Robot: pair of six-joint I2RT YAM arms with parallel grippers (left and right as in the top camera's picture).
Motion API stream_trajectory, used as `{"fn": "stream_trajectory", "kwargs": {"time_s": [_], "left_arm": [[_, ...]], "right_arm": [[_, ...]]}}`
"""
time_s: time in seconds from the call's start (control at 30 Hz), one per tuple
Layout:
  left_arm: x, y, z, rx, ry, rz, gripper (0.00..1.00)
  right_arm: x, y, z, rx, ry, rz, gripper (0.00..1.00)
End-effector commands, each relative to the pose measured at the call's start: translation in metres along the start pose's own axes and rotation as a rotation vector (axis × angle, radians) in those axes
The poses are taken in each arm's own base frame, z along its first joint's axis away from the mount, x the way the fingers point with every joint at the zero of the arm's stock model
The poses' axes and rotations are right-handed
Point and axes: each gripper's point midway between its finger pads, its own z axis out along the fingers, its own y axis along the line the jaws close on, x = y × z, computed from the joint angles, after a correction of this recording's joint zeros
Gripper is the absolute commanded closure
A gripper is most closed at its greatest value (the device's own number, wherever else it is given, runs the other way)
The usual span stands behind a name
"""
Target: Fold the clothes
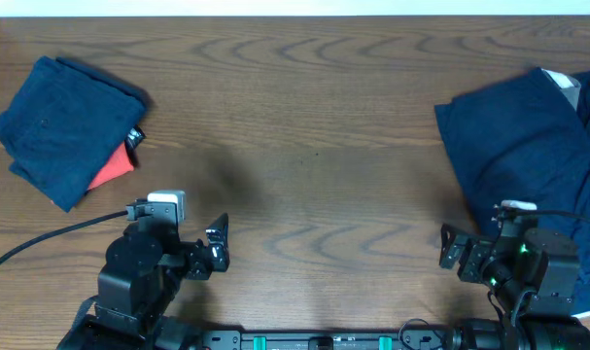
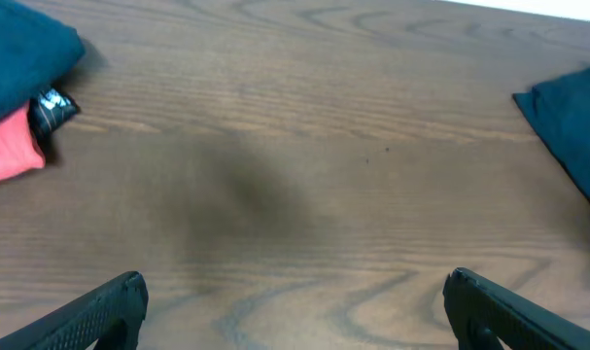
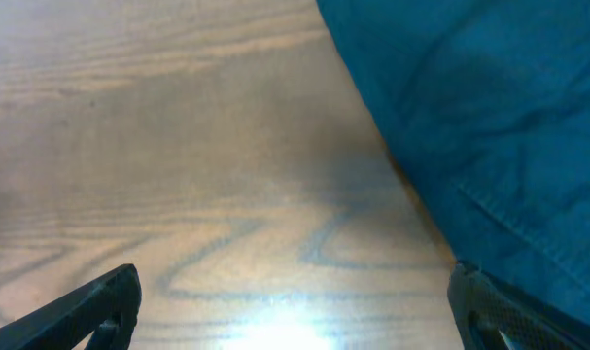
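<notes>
A folded dark navy garment (image 1: pixel 61 122) lies at the far left of the table on top of a red garment (image 1: pixel 112 168); both show in the left wrist view, the navy one (image 2: pixel 22 53) and the red one (image 2: pixel 11 151). An unfolded navy garment (image 1: pixel 528 146) with a pale label (image 1: pixel 564 86) lies spread at the right; it fills the right of the right wrist view (image 3: pixel 489 126). My left gripper (image 1: pixel 215 255) is open and empty over bare wood (image 2: pixel 295 311). My right gripper (image 1: pixel 455 253) is open and empty, its right finger at the cloth's edge (image 3: pixel 295 311).
The wooden table (image 1: pixel 304 126) runs between the two piles. A small black tag (image 2: pixel 53 109) sticks out beside the red garment. A black cable (image 1: pixel 42 238) trails from the left arm toward the left edge.
</notes>
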Motion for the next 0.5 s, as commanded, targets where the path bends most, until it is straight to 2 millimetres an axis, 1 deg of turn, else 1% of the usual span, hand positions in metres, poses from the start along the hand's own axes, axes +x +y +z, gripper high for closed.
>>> {"fn": "stream_trajectory", "kwargs": {"time_s": [0.0,0.1,0.2,0.3,0.37,0.47], "left_arm": [[0.0,0.001,0.0,-0.009,-0.002,-0.004,0.02],[0.0,0.001,0.0,-0.009,0.0,-0.003,0.02],[0.0,0.001,0.0,-0.009,0.0,-0.003,0.02],[0.0,0.002,0.0,-0.01,0.0,-0.003,0.02],[0.0,0.002,0.0,-0.01,0.0,-0.003,0.02],[0.0,0.002,0.0,-0.01,0.0,-0.003,0.02]], "right_arm": [[0.006,0.001,0.001,-0.004,0.019,0.002,0.01],[0.009,0.001,0.001,-0.003,0.03,0.002,0.01],[0.009,0.01,-0.005,-0.043,0.004,-0.037,0.01],[0.009,0.015,-0.012,-0.064,-0.029,-0.065,0.01],[0.005,0.02,-0.017,-0.09,-0.074,-0.086,0.01],[-0.008,0.029,-0.023,-0.135,-0.181,-0.162,0.01]]}}
